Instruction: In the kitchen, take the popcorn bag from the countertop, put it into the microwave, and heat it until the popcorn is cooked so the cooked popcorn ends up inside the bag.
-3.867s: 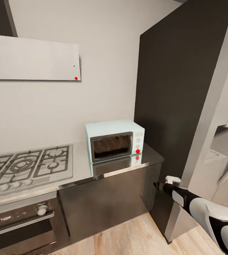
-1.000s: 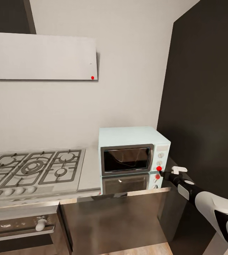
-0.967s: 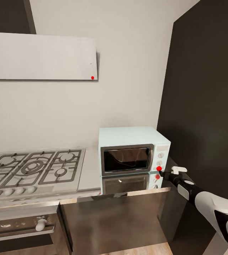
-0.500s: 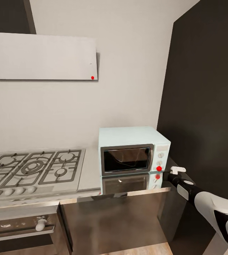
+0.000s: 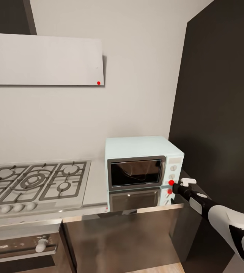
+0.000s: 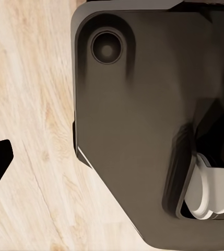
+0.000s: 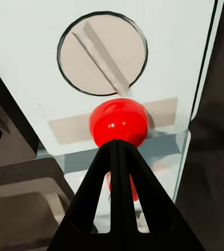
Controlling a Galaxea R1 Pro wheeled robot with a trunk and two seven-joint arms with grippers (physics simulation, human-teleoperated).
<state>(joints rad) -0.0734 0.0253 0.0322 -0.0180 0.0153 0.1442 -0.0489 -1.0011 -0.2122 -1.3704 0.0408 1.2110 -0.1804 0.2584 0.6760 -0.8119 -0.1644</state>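
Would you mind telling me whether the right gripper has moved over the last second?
Yes: the right gripper has risen slightly toward the microwave's red button.

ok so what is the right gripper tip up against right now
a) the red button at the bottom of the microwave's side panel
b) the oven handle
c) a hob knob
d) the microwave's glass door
a: the right gripper, fingers together, meets the red button below a round knob on the microwave panel.

grey gas hob [image 5: 34, 181] beneath white range hood [image 5: 44, 60], built-in oven [image 5: 21, 250] below
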